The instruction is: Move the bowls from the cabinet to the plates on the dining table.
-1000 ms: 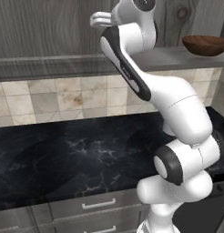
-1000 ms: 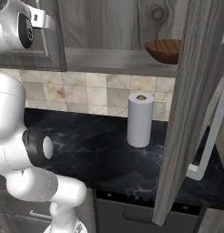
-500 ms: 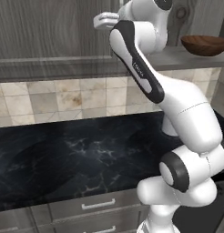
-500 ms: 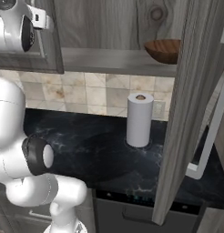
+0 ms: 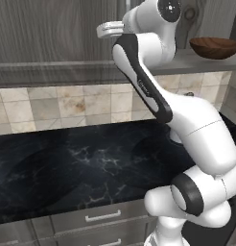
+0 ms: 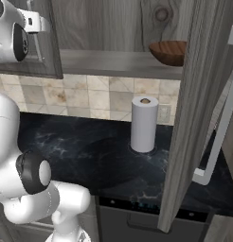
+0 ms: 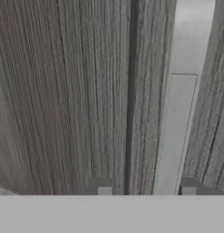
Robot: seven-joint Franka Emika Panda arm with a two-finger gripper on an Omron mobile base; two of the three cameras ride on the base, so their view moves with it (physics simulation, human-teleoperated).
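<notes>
Jaws parted, gripper [image 7: 145,187] straddling the pale bar handle [image 7: 177,123] of a partly open grey cabinet door [image 7: 63,91], contact impossible to judge. Dark brown wooden bowl [image 6: 169,52] resting on the cabinet shelf [image 6: 113,63] at the right, behind the open door [image 6: 194,108]. Paper towel roll [image 6: 144,124] upright on the black counter [image 6: 90,156] below.

Arm [image 5: 153,96] raised high, elbow bent; jaws parted, fingertips [image 7: 101,186] apart, nothing held.
</notes>
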